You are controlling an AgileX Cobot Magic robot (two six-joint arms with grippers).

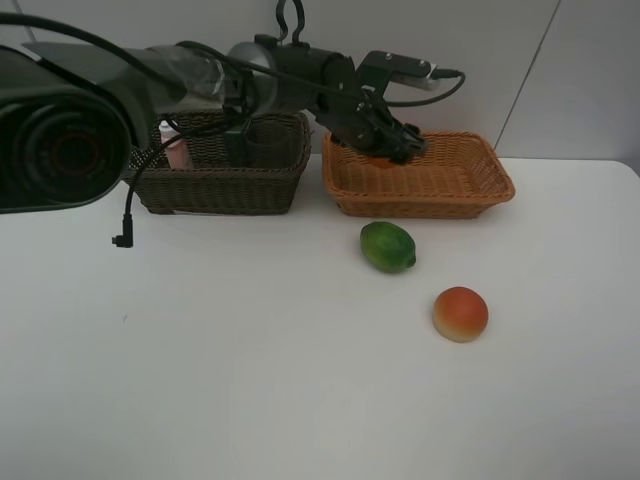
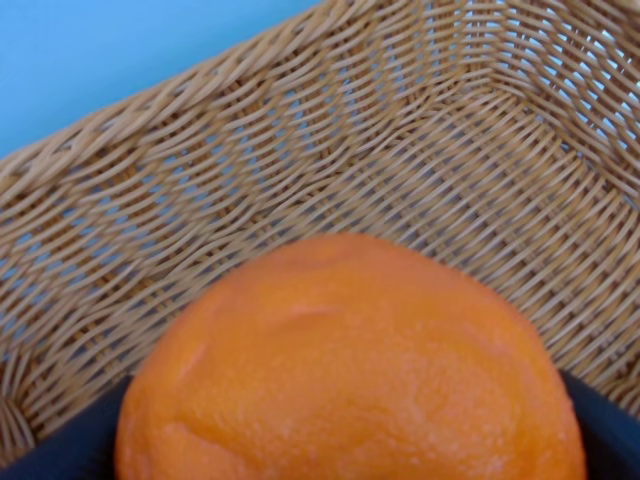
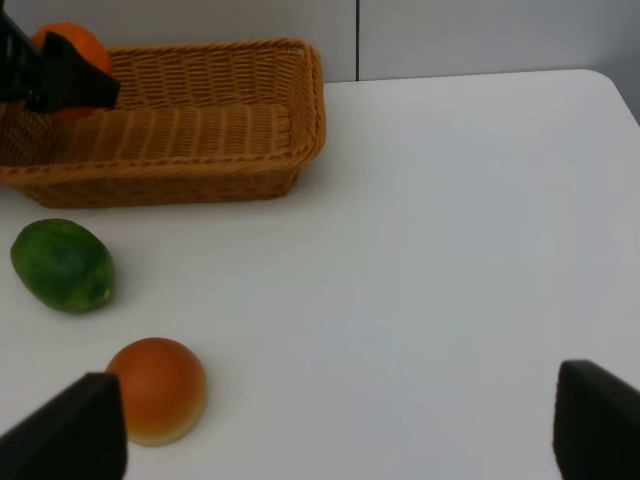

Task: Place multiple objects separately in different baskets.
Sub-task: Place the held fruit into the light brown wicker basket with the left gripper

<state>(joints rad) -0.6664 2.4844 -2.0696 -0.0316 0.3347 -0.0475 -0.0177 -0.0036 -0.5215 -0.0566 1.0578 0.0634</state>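
Note:
My left gripper point(image 1: 392, 140) reaches across into the light tan basket point(image 1: 440, 192) and is shut on the orange point(image 2: 350, 370), held just above the basket floor near its back left corner. The orange point(image 3: 70, 45) and left gripper point(image 3: 50, 78) also show in the right wrist view. The green fruit point(image 1: 387, 246) and the red-orange peach-like fruit point(image 1: 460, 313) lie on the white table in front of the tan basket. The dark brown basket point(image 1: 215, 188) holds the pink bottle point(image 1: 176, 150), the dark pump bottle point(image 1: 236, 140) and the purple cup point(image 1: 268, 140). My right gripper point(image 3: 335, 440) is open above the table, empty.
A black cable with a plug point(image 1: 122, 240) hangs from the left arm in front of the dark basket. A large dark arm housing point(image 1: 60, 140) fills the upper left of the exterior high view. The table's right edge point(image 3: 620, 100) lies beyond the tan basket.

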